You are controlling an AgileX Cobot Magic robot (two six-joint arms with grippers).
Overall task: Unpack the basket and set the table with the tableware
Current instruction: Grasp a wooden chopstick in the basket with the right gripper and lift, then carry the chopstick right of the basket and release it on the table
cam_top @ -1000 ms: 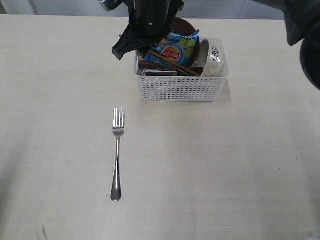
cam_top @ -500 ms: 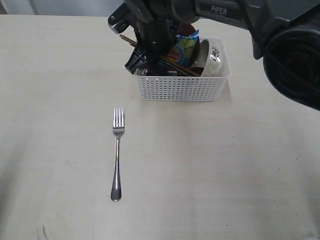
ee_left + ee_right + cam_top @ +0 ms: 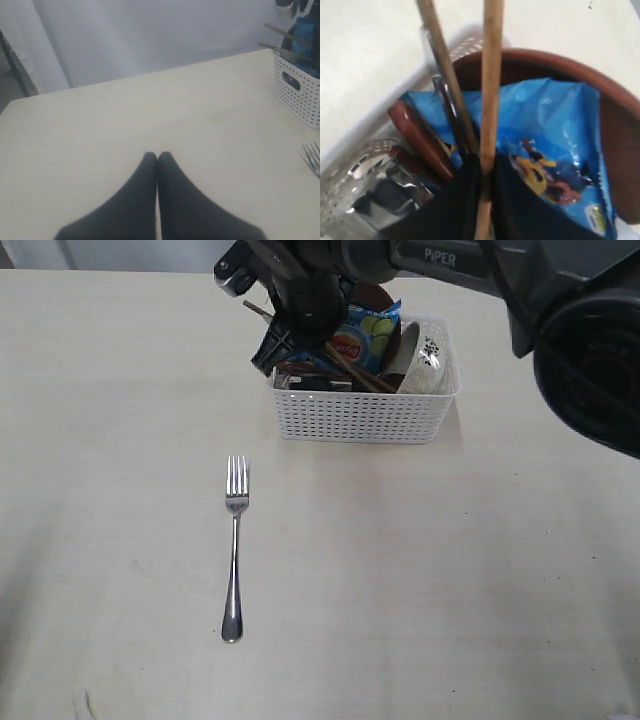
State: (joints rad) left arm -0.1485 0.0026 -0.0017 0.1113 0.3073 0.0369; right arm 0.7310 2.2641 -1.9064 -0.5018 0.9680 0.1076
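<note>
Since half a second ago, the right gripper (image 3: 270, 352) has moved down slightly toward 3 o'clock above the basket (image 3: 355, 420). The basket stands at 1 o'clock from the middle of the table (image 3: 450, 570). The fork (image 3: 235, 540) lies flat at 7 o'clock from the basket, well apart from it.

The right wrist view shows the claw clamped on one chopstick. One stick clearly runs between the fingers, and the second meets it at an angle just at the pinch. The left gripper (image 3: 157, 160) hangs over bare table with its fingers together, holding nothing.

The second stick looks the likelier to slip, since it crosses the first instead of lying parallel to it. Both sticks rest against the chips bag (image 3: 365, 335), so a pull could drag the bag out or rock the basket. The long free ends could also swing in the grip.

"PiPER" (image 3: 445, 257) is printed in white on the arm. The bag carries a round red-and-yellow logo whose lettering is too small to read. The dark marking on the white bowl (image 3: 432, 365) cannot be made out.
</note>
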